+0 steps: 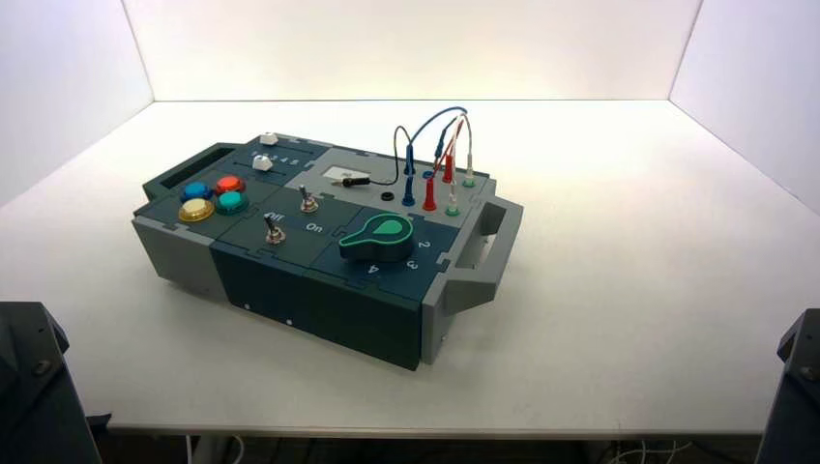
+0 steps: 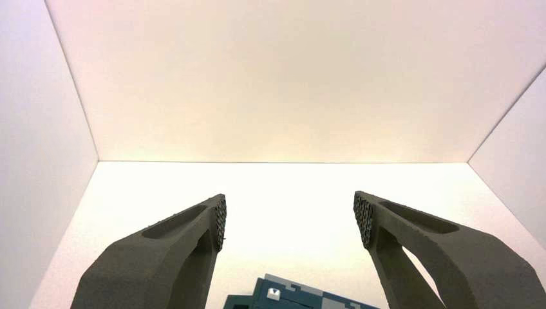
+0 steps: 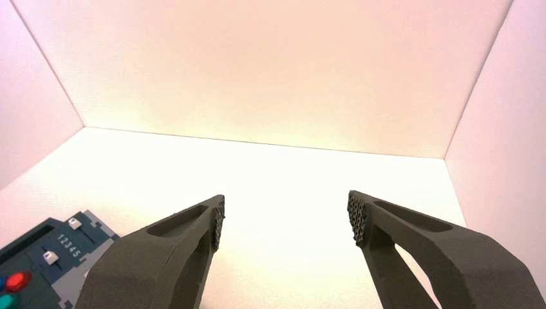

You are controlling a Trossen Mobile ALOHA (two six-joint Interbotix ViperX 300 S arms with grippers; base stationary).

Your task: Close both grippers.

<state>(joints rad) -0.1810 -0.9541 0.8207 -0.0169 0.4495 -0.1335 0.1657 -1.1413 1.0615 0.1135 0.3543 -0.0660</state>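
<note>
My left gripper [image 2: 290,219] is open, its two fingers spread wide with nothing between them; it hangs above the table near the front left, with a corner of the box [image 2: 290,301] just below it. My right gripper [image 3: 286,219] is open too and empty, near the front right, with the box's slider end [image 3: 51,257] off to one side. In the high view only the parked arm bases show at the bottom left [image 1: 34,387] and bottom right [image 1: 798,387] corners. The box [image 1: 319,261] stands turned on the white table.
The box bears coloured round buttons [image 1: 213,196], two white sliders [image 1: 263,151], two toggle switches [image 1: 290,217], a green knob [image 1: 379,237] and plugged wires [image 1: 440,155]. White walls enclose the table [image 1: 629,290] on three sides.
</note>
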